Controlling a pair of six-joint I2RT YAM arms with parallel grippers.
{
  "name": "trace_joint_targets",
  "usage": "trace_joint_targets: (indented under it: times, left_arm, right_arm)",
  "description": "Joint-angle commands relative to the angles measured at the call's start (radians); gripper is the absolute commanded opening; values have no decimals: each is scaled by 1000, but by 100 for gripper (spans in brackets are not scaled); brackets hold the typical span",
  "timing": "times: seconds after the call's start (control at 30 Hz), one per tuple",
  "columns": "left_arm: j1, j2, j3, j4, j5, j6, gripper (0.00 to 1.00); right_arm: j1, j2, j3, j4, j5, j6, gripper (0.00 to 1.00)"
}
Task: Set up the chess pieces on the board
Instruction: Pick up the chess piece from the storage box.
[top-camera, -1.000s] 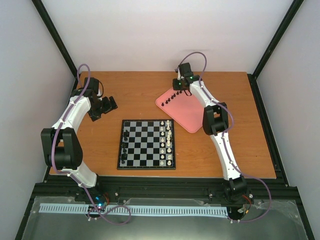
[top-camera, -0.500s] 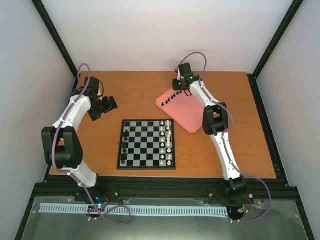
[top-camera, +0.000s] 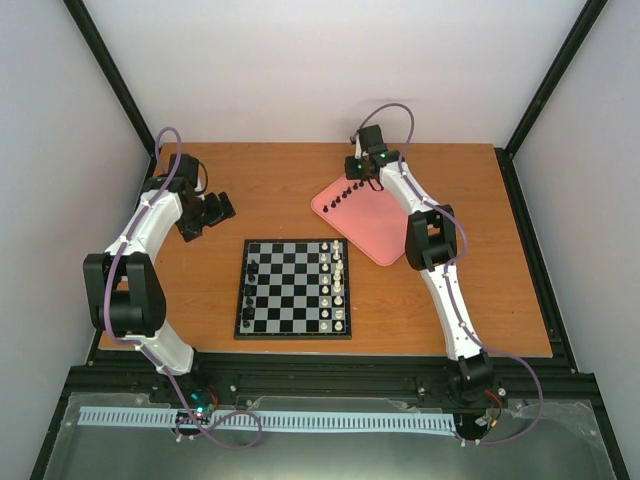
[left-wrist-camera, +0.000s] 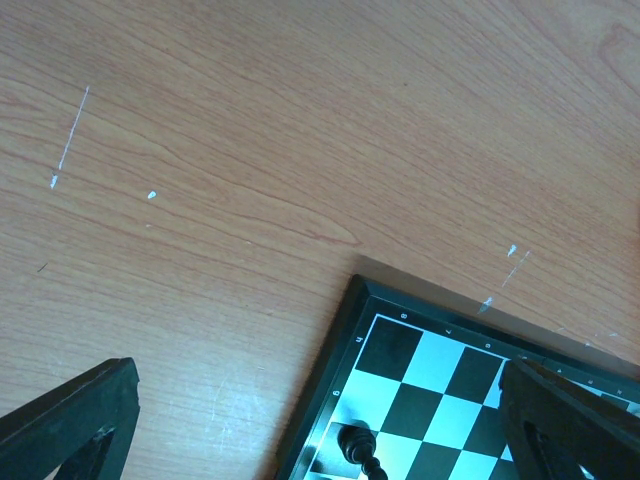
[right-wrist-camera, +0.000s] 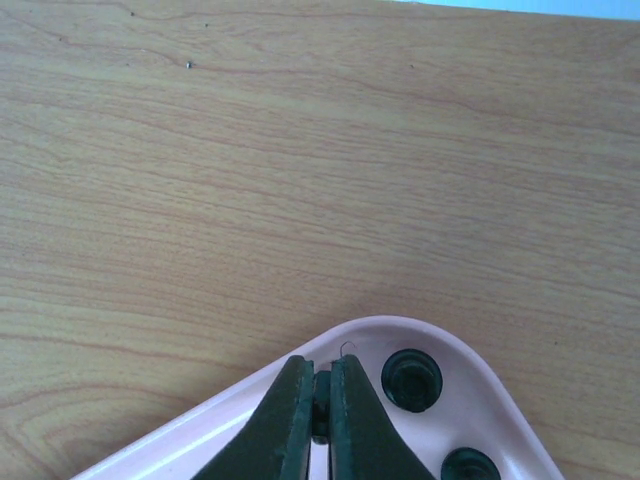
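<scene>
The right gripper (right-wrist-camera: 320, 402) is pressed together beside a small black chess piece (right-wrist-camera: 320, 412) at the corner of the pink tray (right-wrist-camera: 352, 335). The left gripper (top-camera: 218, 209) stands wide apart and holds nothing, beside the chessboard (top-camera: 293, 288).

The top external camera sits high above and behind the arm bases. It looks down and forward over the whole brown wooden table (top-camera: 280, 190), the small black-and-grey checkered chessboard (top-camera: 293, 288) and the pink rounded plastic tray (top-camera: 372, 228). The left wrist camera looks down from close by at bare wood and one chessboard (left-wrist-camera: 450, 385) corner, with its dark fingers (left-wrist-camera: 70, 425) wide apart at the frame's lower corners. The right wrist camera hangs nearer yet, facing one corner of the tray (right-wrist-camera: 480, 400) and the wood beyond — its fingers (right-wrist-camera: 285, 425) are shut beside a tiny black chess piece (right-wrist-camera: 320, 400).
</scene>
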Motion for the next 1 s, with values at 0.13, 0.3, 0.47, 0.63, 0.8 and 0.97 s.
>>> trace_joint_targets:
  times: [0.13,0.3,0.47,0.63,0.8,0.97]
  left_arm:
    - [-4,9,39,-8,4,-1,100]
    - [-4,6,38,-1,8,-3,100]
    - [-4,3,37,5,11,-3,100]
    - [-4,-4,37,11,15,-5,100]
    - [-4,-12,32,10,10,-2,100]
    - [-4,-15,35,12,3,-3,100]
  right_arm:
    - [-8,0,27,-19,-12,-10,3]
    - [-7,-75,-31,-17,-11,-21,3]
    - [-6,-132,-53,-38,8,-42,3]
    - [-5,-178,-80,-44,15,-64,3]
    - [3,-205,-97,-33,11,-79,3]
    - [34,-254,-94,-62,-17,-79,3]
